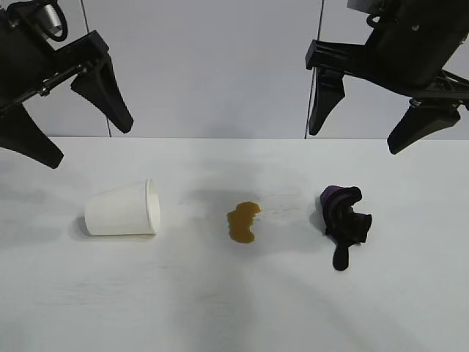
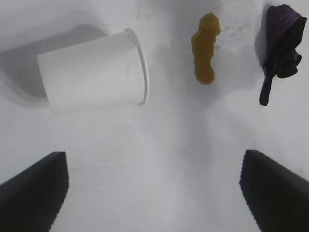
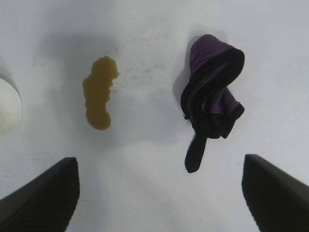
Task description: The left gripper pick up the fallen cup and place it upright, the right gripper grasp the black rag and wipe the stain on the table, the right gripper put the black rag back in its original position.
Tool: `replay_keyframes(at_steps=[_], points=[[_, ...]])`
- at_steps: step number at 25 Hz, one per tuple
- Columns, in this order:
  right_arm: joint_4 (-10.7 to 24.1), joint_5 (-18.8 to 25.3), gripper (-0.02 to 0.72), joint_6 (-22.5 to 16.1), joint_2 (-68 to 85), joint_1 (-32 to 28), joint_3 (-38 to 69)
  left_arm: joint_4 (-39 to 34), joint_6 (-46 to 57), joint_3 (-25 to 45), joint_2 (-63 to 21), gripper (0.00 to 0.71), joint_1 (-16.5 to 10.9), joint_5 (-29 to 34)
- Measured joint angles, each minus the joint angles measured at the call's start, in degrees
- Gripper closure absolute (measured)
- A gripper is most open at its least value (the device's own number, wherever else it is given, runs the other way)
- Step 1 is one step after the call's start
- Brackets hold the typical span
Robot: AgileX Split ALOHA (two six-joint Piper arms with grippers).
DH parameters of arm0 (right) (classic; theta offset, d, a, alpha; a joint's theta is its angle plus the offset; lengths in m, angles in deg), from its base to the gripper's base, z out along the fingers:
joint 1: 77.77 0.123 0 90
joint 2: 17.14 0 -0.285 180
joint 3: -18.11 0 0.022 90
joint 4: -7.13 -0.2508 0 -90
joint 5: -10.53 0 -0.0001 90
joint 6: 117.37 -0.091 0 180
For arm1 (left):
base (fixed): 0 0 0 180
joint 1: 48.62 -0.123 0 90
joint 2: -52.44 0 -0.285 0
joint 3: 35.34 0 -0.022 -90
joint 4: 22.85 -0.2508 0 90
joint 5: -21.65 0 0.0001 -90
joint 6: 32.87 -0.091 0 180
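Observation:
The white paper cup (image 1: 122, 209) lies on its side on the table (image 1: 234, 308), rim toward the stain; it also shows in the left wrist view (image 2: 94, 72). The brown stain (image 1: 243, 220) sits mid-table, also in both wrist views (image 2: 205, 46) (image 3: 99, 92). The black rag (image 1: 344, 220) with its purple patch lies right of the stain (image 3: 212, 99) (image 2: 280, 43). My left gripper (image 1: 88, 143) hangs open and empty high above the cup at the far left (image 2: 154, 188). My right gripper (image 1: 359, 132) hangs open and empty high above the rag (image 3: 159, 193).
A grey wall with thin vertical seams stands behind the table's far edge (image 1: 220, 138).

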Motion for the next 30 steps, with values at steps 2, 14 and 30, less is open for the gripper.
replay_keyframes(at_steps=[2,14,30], points=[[0.0,0.0,0.071,0.0,0.0,0.0,0.0,-0.6,-3.6,0.0,0.0,0.017,0.0,0.6],[0.0,0.0,0.071,0.5,0.0,0.0,0.0,-21.4,-49.4,0.0,0.0,0.017,12.9,-12.6],[0.0,0.9,0.071,2.4,0.0,0.0,0.0,-23.8,-48.7,-0.3,10.8,0.017,14.2,-20.2]])
